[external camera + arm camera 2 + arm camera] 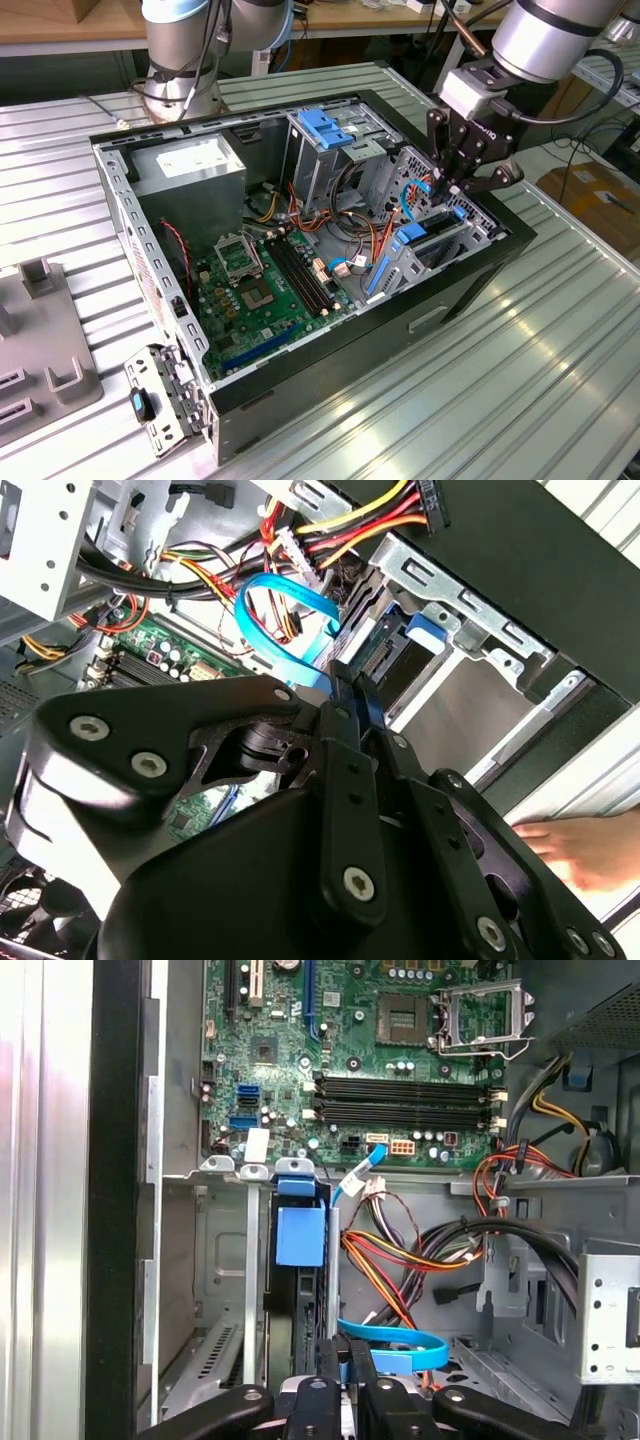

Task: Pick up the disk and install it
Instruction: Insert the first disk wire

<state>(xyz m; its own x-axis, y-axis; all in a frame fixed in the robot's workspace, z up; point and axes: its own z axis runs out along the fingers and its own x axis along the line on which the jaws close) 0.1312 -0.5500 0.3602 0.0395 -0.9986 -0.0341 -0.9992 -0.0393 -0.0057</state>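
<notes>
Disk (300, 1240) stands edge-up in cage (215, 1260), by case (450, 290) wall on the exterior view's right. Gripper (345, 1352) narrow, pinched at its blue rail end; what it clamps is unclear. Judged dense, rigid, slick, shock-sensitive: hold by rail sides.

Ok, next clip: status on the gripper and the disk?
Gripper shut, low over the drive bay. Disk on edge in the bay. Blue cable loops right beside the gripper.
</notes>
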